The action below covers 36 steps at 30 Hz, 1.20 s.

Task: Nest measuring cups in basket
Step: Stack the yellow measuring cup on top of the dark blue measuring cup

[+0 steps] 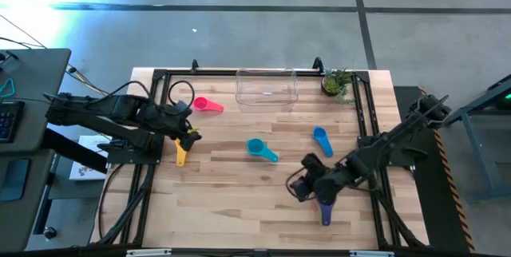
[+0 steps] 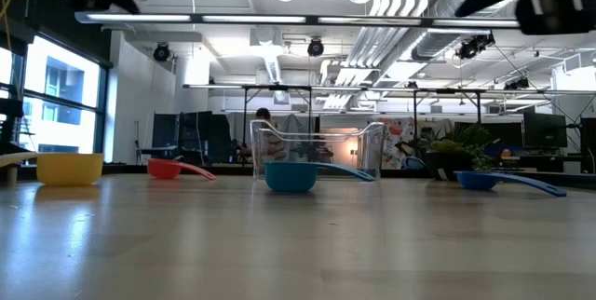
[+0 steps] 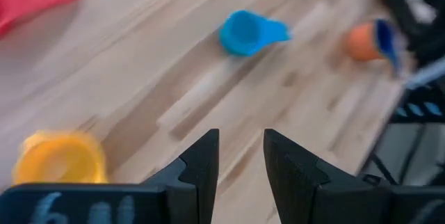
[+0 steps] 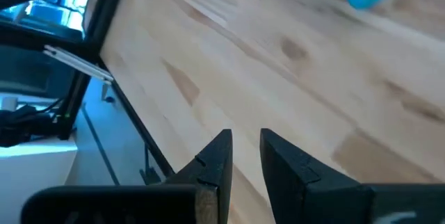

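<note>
Several measuring cups lie on the wooden table: pink (image 1: 209, 105), teal (image 1: 259, 148), blue (image 1: 321, 137), yellow (image 1: 181, 155) and a dark blue one (image 1: 325, 207). All rest on their bases in the low view, where the yellow cup (image 2: 70, 168), the teal cup (image 2: 291, 176) and the blue cup (image 2: 484, 180) show. The clear basket (image 1: 266, 87) stands near the far edge. My left gripper (image 1: 189, 133) hovers just beyond the yellow cup (image 3: 59, 158), narrowly open and holding nothing. My right gripper (image 1: 307, 181) hangs above the table by the dark blue cup, narrowly open and holding nothing.
A small potted plant (image 1: 338, 83) stands right of the basket at the far edge. A black frame (image 1: 361, 113) borders the tabletop on the left, right and far sides. Bare wood lies between the cups and along the near edge.
</note>
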Each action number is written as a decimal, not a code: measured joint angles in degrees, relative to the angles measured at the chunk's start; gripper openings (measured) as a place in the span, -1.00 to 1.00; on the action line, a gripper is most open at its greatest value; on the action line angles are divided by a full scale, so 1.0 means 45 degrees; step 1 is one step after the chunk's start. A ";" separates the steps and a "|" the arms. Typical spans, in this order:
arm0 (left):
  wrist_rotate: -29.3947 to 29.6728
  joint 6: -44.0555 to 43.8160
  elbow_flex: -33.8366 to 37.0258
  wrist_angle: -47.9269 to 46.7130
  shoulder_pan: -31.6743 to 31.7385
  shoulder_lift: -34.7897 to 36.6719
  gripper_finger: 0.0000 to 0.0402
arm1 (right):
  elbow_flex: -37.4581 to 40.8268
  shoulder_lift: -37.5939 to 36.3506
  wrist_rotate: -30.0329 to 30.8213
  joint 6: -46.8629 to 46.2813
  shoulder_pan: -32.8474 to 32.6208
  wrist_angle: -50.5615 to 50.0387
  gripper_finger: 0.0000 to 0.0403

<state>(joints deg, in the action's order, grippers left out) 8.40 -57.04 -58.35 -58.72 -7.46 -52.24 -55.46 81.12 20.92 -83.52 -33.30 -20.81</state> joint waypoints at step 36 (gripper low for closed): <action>0.0932 -0.4316 0.3751 -0.0607 0.0164 -0.2288 -0.48 | 0.0000 -0.3123 -0.1703 0.6055 0.4240 0.0187 -0.67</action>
<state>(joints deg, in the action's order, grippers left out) 12.59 -76.47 -41.47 -61.45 -6.72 -62.54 -55.46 67.07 13.26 -56.27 -14.22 -19.96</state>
